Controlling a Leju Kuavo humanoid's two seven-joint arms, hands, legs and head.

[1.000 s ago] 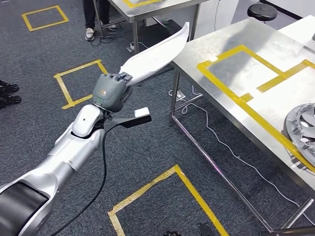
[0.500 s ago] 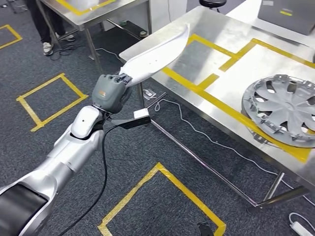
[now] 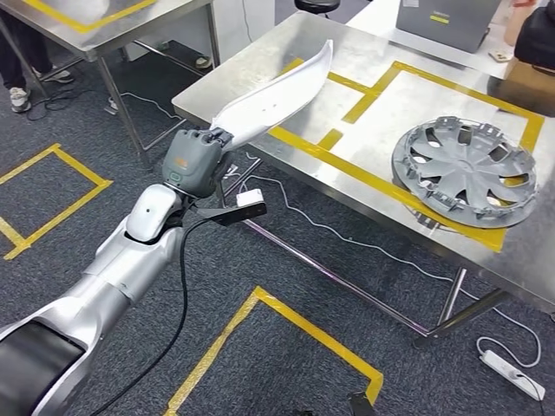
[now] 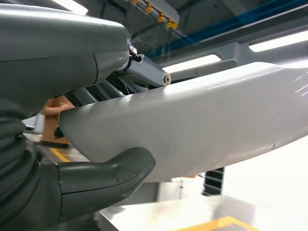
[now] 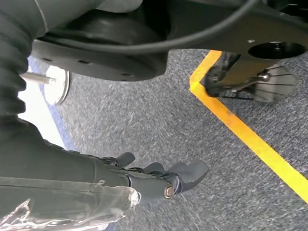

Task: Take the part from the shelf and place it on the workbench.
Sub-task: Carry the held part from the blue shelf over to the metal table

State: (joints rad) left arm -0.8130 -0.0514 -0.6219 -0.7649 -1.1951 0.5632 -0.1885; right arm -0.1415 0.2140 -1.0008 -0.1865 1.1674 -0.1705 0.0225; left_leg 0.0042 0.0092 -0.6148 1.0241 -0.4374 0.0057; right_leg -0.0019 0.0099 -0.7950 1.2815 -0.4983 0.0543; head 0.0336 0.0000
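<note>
My left hand (image 3: 193, 161) grips one end of a long white curved part (image 3: 278, 94), held out in front of me and pointing up toward the steel workbench (image 3: 367, 182). The part's far tip shows over the bench's back-left part, above the surface. In the left wrist view the thumb (image 4: 109, 180) lies under the white part (image 4: 203, 125) and the fingers (image 4: 145, 72) lie over it. My right hand (image 5: 160, 180) hangs over the carpet with its fingers stretched out and nothing in them.
A grey wheel cover (image 3: 468, 169) lies on the workbench inside yellow tape lines (image 3: 367, 178). Another steel table (image 3: 98, 35) stands at the back left, a person's shoe (image 3: 18, 97) beside it. Yellow tape squares (image 3: 288, 316) mark the carpet; a cable and power strip (image 3: 513, 373) lie under the bench.
The whole view has swung right: the workbench and wheel cover now lie further left in the picture and closer. My left arm keeps the same pose, still holding the white part.
</note>
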